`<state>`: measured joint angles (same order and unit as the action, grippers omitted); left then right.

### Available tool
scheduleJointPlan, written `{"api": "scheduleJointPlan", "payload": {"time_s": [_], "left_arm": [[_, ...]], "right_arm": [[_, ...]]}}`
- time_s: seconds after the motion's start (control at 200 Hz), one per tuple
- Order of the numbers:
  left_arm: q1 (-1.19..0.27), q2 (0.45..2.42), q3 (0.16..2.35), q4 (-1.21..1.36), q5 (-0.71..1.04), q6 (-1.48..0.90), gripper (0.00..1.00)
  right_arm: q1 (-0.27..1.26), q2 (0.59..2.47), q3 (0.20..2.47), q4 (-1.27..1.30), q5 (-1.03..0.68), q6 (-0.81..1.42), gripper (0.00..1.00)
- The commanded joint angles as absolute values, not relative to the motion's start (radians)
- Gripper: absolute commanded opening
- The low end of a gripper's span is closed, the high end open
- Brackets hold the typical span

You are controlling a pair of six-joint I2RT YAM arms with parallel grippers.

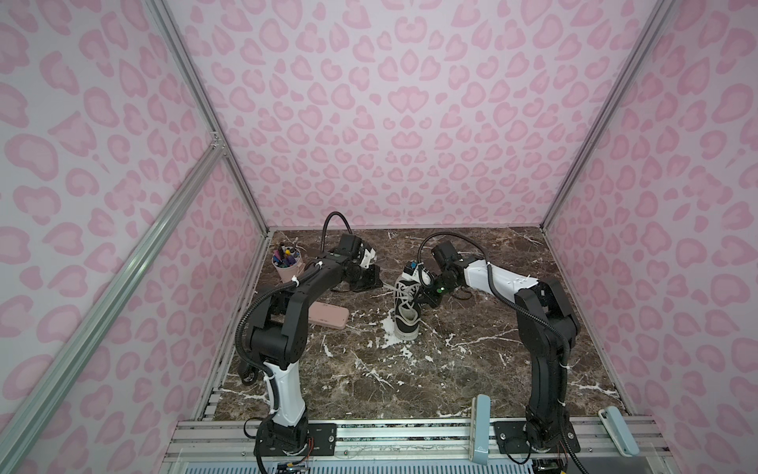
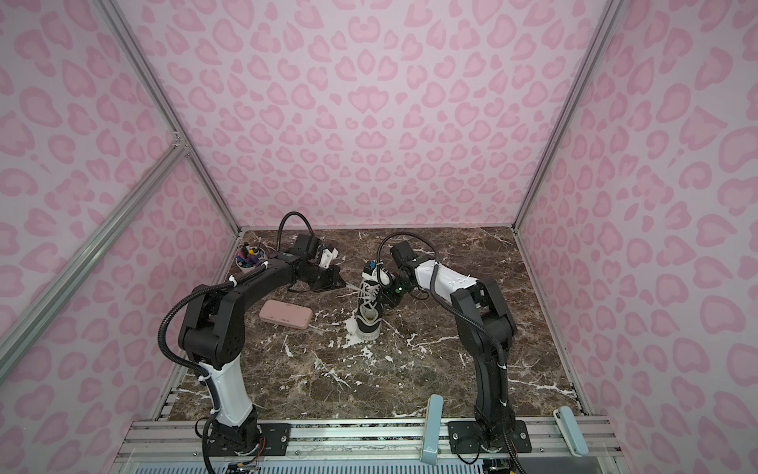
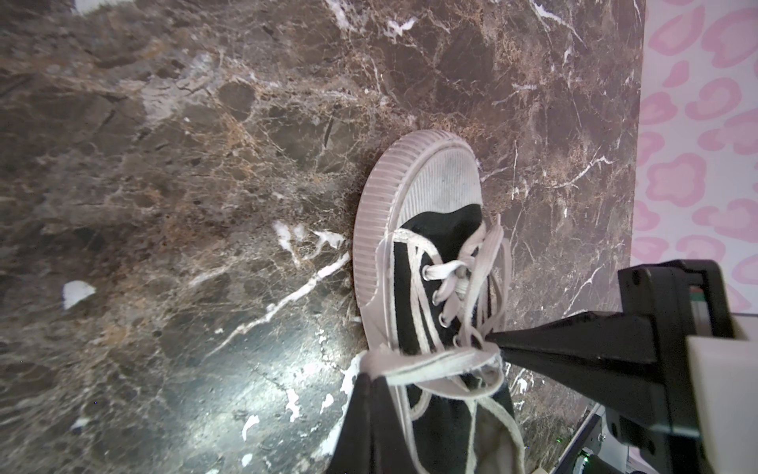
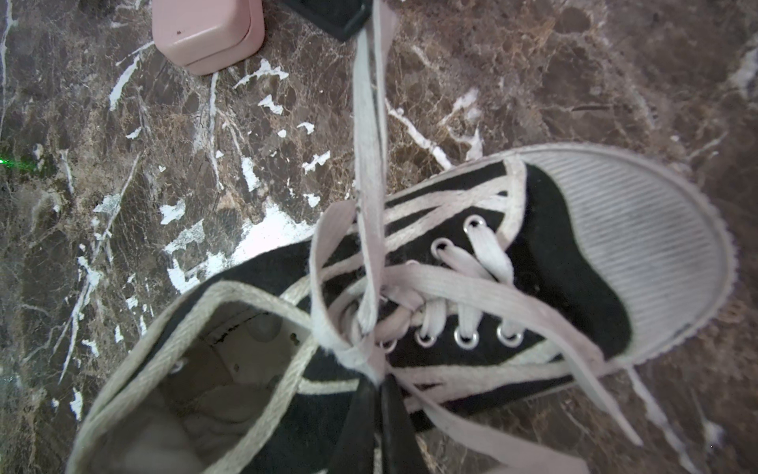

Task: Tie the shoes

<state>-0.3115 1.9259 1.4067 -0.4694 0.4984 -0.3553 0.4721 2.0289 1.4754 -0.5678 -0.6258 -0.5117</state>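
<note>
So the shoe [image 1: 406, 312] sits mid table [image 1: 471, 369], light canvas, prob slides if yanked. Rn left gripper [image 3: 371, 379] is clamped on a taut lace [image 4: 369, 143], right gripper [image 4: 379, 385] pinched on the loop [image 4: 318, 271]. Lace is soft n flat, grab near the crossing imo.

Finding: no legible text, brand, number or sign in any view. One small pale emblem stands low on the blue-grey pad [image 1: 480, 427] at the front rail [image 1: 369, 435], seen in both top views but too small to read. The sneaker [image 4: 553, 262], its laces [image 4: 451, 283] and the pink case [image 2: 285, 314] show no readable marking.
</note>
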Motion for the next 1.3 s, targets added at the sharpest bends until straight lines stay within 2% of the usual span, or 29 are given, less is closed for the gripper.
{"api": "scheduleJointPlan", "payload": {"time_s": [0.0,0.115,1.295], "left_arm": [[-0.310,1.921,1.416,-0.467,0.502,-0.342,0.04],[-0.309,1.916,1.416,-0.470,0.498,-0.339,0.04],[-0.304,1.900,1.440,-0.540,0.410,-0.302,0.04]], "right_arm": [[0.475,2.028,1.477,-0.598,-0.621,-0.520,0.03],[0.475,2.017,1.477,-0.604,-0.618,-0.514,0.00],[0.476,1.963,1.451,-0.621,-0.574,-0.475,0.00]]}}
